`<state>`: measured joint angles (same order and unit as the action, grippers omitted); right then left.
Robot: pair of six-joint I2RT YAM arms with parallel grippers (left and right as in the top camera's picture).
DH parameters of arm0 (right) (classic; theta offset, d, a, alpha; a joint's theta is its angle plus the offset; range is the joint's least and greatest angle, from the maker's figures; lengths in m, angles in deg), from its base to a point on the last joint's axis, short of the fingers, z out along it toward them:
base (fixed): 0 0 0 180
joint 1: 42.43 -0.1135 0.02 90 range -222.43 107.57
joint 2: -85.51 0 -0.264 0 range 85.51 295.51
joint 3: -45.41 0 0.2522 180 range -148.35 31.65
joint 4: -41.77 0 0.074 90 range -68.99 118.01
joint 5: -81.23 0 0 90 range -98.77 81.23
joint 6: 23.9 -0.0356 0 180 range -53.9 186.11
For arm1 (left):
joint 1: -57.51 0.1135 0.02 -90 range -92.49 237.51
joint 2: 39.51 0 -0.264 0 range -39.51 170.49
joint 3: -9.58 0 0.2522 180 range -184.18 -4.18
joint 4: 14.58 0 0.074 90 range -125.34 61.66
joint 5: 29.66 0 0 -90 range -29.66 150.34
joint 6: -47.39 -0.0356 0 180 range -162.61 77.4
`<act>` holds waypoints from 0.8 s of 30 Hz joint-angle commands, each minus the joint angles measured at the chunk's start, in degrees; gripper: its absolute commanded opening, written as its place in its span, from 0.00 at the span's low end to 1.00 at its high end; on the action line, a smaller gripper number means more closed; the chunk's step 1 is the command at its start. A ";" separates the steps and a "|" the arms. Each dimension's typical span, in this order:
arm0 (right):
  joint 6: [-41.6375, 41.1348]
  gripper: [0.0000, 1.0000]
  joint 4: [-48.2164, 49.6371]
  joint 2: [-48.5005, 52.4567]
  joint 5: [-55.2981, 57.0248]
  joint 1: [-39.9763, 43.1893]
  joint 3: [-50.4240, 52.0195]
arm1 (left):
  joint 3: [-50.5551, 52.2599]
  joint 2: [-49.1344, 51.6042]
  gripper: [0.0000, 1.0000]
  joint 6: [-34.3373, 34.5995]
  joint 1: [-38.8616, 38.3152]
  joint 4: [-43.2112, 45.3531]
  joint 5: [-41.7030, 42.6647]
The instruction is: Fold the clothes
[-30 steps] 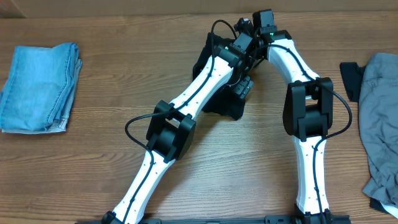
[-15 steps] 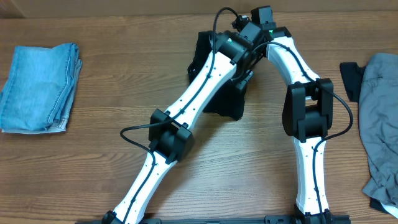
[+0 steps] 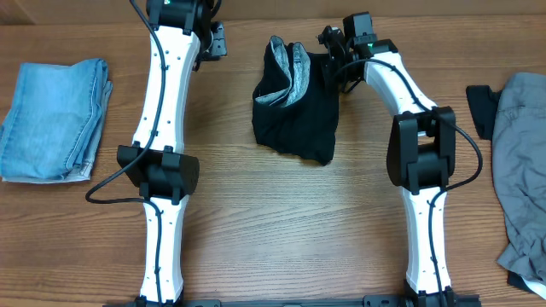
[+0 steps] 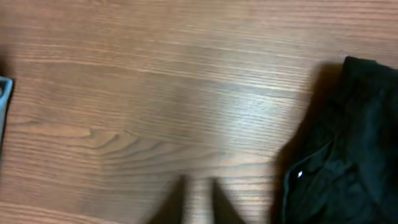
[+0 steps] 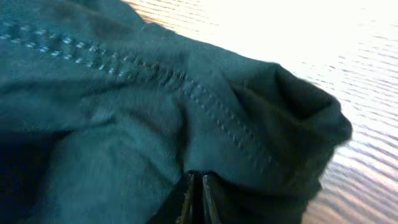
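Note:
A black garment lies bunched at the table's far middle, its grey lining turned out at the top left. My right gripper is shut on the garment's top right edge; in the right wrist view its fingers pinch a stitched fold of the dark fabric. My left gripper hovers over bare wood to the left of the garment, shut and holding nothing. The left wrist view is blurred, with the fingertips low in frame and the black garment at the right.
Folded blue jeans lie at the far left of the table. A grey garment with a black piece beside it lies heaped at the right edge. The wooden table is bare in front of the black garment.
My left gripper let go of the black garment, swung away to the left and closed. The garment now lies uncovered with its lining showing. The right gripper kept its hold.

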<state>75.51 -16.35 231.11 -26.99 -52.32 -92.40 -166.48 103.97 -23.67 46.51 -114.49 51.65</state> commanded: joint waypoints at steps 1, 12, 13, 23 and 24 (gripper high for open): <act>-9.60 0.04 -0.50 -8.92 2.97 0.76 0.15 | -0.79 -3.37 0.04 -3.41 -1.90 1.16 10.99; -19.23 0.04 -10.80 -13.03 4.17 8.07 0.22 | 0.74 -1.90 0.04 -13.42 -17.92 6.10 14.97; -19.23 0.04 -11.19 -13.03 4.22 8.50 0.22 | 1.25 -1.25 0.04 -13.44 -18.73 6.86 13.99; -6.93 0.04 -21.20 -13.07 3.85 7.98 0.22 | 9.14 0.83 0.04 -5.11 -11.67 7.23 4.15; -6.16 0.04 -21.53 -13.07 2.99 7.39 0.22 | 9.16 0.85 0.04 -4.31 -9.81 7.02 5.51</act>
<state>64.56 -37.40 218.87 -23.34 -43.29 -92.03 -157.19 104.85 -33.09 30.90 -107.08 58.27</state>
